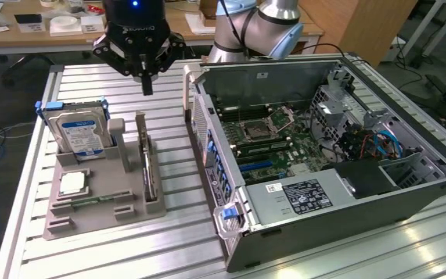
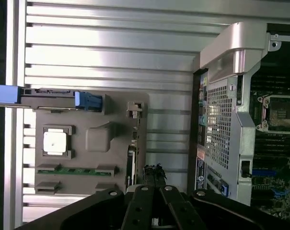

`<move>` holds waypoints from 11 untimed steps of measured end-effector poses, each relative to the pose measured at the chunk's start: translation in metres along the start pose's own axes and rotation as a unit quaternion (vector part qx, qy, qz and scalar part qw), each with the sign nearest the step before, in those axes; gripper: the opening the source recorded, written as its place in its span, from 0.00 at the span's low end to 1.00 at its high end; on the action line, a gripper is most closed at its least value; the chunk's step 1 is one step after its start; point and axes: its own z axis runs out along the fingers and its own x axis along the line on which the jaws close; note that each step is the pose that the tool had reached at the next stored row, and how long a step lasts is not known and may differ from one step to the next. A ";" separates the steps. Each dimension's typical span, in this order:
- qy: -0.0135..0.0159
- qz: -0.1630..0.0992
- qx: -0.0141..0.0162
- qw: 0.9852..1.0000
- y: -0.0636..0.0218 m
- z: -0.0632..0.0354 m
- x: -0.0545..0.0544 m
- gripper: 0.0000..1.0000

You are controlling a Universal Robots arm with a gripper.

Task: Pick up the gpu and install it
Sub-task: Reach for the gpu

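Overhead, the end effector point(image 1: 147, 87), pinched shut and empty, hangs apart from the upright gpu point(image 1: 148, 165).

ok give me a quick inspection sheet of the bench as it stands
surface: slatted metal table with a grey holder on it
job's things: gpu standing on edge in the holder; open pc case beside it, on the exterior view's right
clutter: hard drive, cpu and memory stick, all in the holder
grippers: gripper shut, empty, raised above the table near the gpu
cables: blue and orange wires inside the case; black cable behind it
surroundings: desk with boxes and a wooden cabinet behind
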 end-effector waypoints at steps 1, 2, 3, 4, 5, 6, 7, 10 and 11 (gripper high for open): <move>0.000 0.000 0.000 1.000 -0.0010 -0.0001 0.002 0.11; 0.000 0.000 0.000 1.000 -0.0020 -0.0002 0.004 0.11; 0.000 0.000 0.000 1.000 -0.0030 -0.0003 0.007 0.11; 0.000 0.000 0.000 1.000 -0.0039 -0.0004 0.009 0.11; 0.000 0.000 0.000 1.000 -0.0046 -0.0005 0.011 0.11; 0.000 0.000 0.000 1.000 -0.0050 -0.0005 0.013 0.11; 0.000 0.000 0.000 1.000 -0.0050 -0.0005 0.014 0.11; 0.000 0.000 0.000 1.000 -0.0057 -0.0007 0.020 0.11; 0.000 0.000 0.000 1.000 -0.0062 -0.0008 0.022 0.11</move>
